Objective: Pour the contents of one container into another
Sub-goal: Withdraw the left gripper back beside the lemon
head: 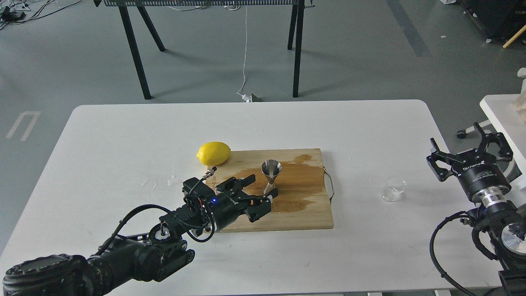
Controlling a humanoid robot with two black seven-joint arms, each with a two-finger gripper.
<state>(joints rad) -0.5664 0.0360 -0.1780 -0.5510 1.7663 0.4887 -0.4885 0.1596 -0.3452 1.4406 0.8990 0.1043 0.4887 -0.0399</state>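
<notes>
The steel hourglass jigger (pixel 271 172) stands upright on the wooden cutting board (pixel 304 209), which shows a dark wet stain around it. My left gripper (pixel 263 185) is open just left of the jigger, one finger to the left of it and one near its base, holding nothing. The clear glass tumbler (pixel 393 188) stands upright on the white table right of the board. My right gripper (pixel 468 144) is open at the table's right edge, to the right of the tumbler and apart from it.
A yellow lemon (pixel 213 153) rests at the board's back left corner. Water drops (pixel 174 180) lie on the table left of the board. The board has a metal handle (pixel 328 185) on its right side. Black trestle legs (pixel 135 49) stand beyond the table.
</notes>
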